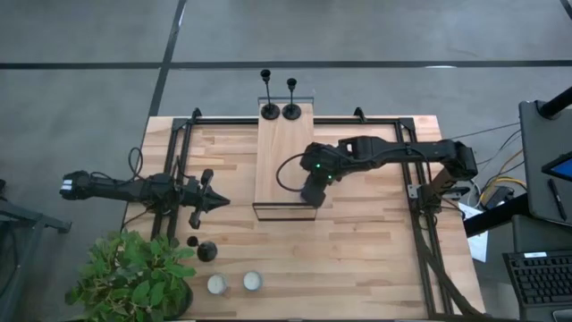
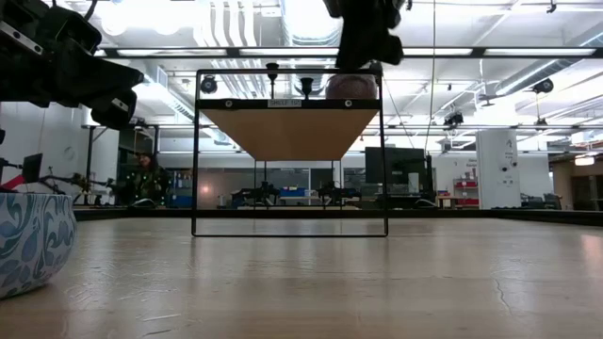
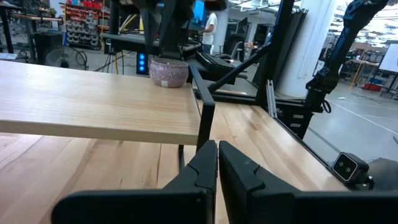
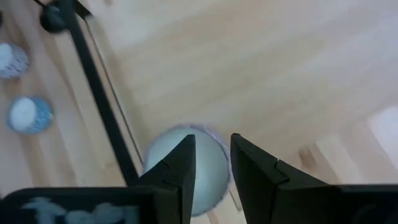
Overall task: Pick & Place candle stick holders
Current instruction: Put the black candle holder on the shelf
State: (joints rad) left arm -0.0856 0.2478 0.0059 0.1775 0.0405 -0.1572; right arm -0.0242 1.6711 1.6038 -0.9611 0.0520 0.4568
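Two black candle stick holders [image 1: 270, 109] [image 1: 291, 109] stand on their round bases at the far end of a raised wooden shelf [image 1: 284, 152]. A third black holder [image 1: 207, 250] is on the table at the near left. My right gripper [image 1: 313, 192] hovers over the shelf's near end, fingers pointing down and slightly apart [image 4: 211, 168], just above a small round patterned cup [image 4: 186, 168] that stands on the shelf [image 3: 169, 71]. The low view shows a gap between gripper [image 2: 363, 42] and cup [image 2: 350, 87]. My left gripper [image 1: 214, 201] is shut and empty, left of the shelf.
Two white round tealight cups [image 1: 216, 284] [image 1: 252, 282] stand near the table's front edge. A potted plant [image 1: 134, 277] fills the near left corner. The shelf's black wire frame [image 2: 196, 151] stands on the table. Bare wood lies to the right of the shelf.
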